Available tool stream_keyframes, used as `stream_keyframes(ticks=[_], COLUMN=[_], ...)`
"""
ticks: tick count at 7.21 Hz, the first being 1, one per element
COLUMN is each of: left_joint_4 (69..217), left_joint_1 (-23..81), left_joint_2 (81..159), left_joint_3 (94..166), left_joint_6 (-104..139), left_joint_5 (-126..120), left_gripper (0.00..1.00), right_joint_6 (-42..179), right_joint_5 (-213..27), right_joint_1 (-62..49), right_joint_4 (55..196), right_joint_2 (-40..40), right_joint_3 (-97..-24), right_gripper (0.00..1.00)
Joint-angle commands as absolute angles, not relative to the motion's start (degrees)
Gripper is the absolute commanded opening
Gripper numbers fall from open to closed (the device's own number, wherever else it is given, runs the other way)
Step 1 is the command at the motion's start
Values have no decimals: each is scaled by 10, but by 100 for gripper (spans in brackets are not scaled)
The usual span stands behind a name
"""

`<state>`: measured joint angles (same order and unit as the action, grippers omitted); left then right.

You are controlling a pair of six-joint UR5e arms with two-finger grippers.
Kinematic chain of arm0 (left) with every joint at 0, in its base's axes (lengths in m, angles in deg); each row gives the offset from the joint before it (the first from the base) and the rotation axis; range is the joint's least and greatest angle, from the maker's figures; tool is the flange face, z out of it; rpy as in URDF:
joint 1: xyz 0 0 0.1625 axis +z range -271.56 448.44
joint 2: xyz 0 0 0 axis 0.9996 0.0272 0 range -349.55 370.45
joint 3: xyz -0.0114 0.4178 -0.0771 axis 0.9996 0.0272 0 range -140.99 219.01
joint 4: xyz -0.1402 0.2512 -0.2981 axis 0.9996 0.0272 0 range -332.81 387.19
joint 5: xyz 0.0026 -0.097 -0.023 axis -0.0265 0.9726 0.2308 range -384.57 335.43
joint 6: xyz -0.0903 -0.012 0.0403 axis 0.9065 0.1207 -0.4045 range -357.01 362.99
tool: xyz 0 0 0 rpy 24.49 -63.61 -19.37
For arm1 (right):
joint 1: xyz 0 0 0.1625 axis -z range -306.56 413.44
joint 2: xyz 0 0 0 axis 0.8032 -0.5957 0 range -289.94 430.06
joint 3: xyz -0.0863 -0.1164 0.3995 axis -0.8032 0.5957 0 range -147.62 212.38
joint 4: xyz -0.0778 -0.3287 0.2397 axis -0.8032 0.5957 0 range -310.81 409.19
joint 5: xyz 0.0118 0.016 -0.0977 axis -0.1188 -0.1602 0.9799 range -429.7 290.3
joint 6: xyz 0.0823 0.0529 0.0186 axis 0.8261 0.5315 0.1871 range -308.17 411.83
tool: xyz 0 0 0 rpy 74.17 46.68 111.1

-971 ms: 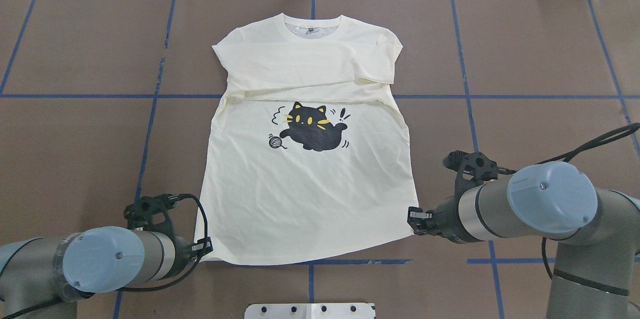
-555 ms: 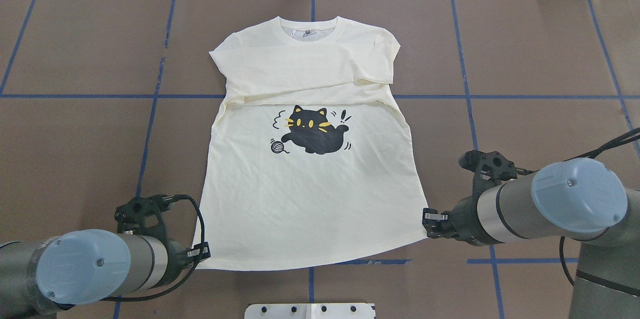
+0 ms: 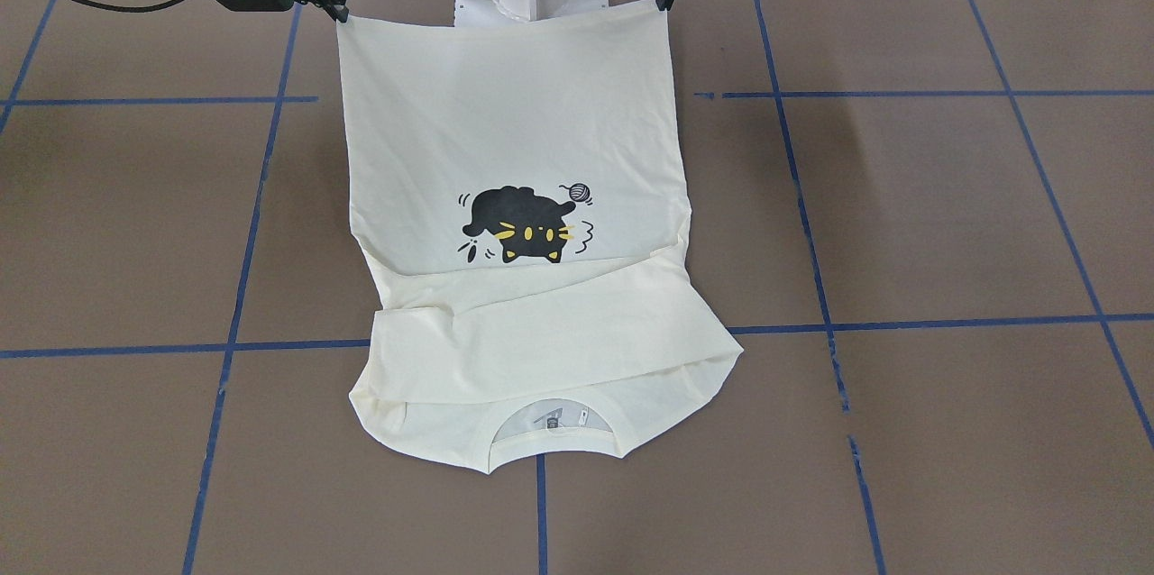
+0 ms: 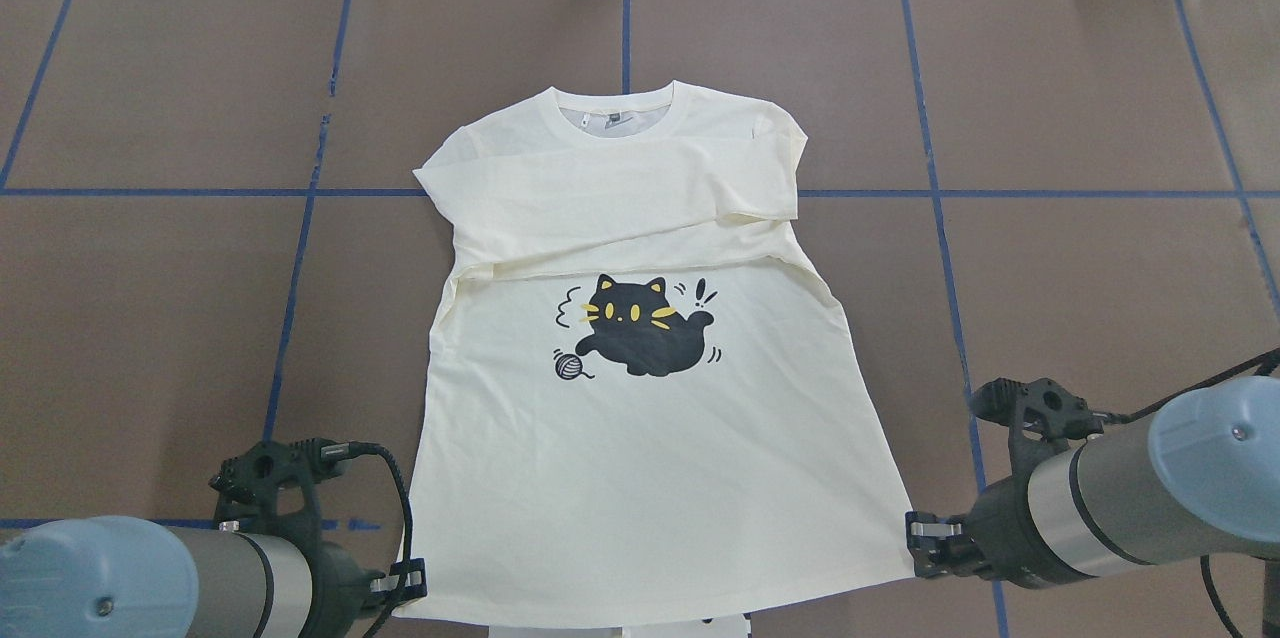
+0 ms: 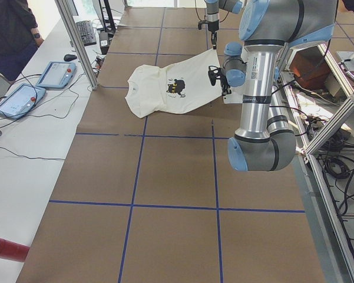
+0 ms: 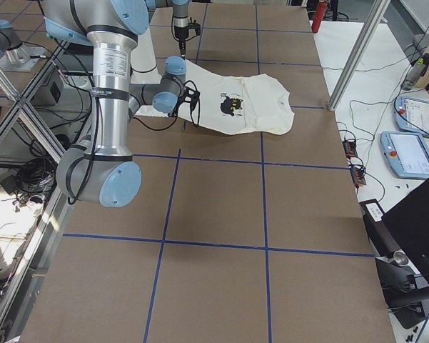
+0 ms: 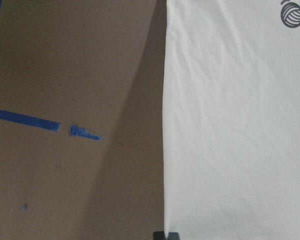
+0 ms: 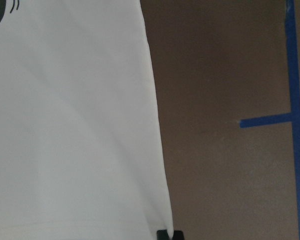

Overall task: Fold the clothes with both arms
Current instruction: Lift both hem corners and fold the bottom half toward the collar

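Pinching a hem corner apiece, the left tool and right tool are clamped on the cream T-shirt. It spans the gap between them and runs out ahead of both onto the brown worktop, cat print up.

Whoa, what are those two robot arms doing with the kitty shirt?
They are folding a cream T-shirt with a black cat print. The left gripper and the right gripper each pinch one bottom corner of it. A loose fold of cloth lies across the chest, and the collar end rests on the brown table.
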<state>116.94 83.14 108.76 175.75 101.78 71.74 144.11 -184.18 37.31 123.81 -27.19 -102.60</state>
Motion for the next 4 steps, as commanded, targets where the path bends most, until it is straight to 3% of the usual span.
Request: stream_keyframes(ticks=[1, 4], left_joint_4=[1148, 1147], left_joint_1=[852, 845], left_joint_2=[1088, 1094], left_joint_3=[1788, 1783], left_joint_6=[1014, 1011], left_joint_5=[724, 732], left_gripper=[0, 0], right_joint_6=[1459, 1449], right_joint_5=[-1858, -1859], right_joint_1=[403, 359], right_joint_4=[1238, 1237], right_joint_2=[-286, -263], right_joint_3=[-1038, -1034], right_gripper=[0, 0])
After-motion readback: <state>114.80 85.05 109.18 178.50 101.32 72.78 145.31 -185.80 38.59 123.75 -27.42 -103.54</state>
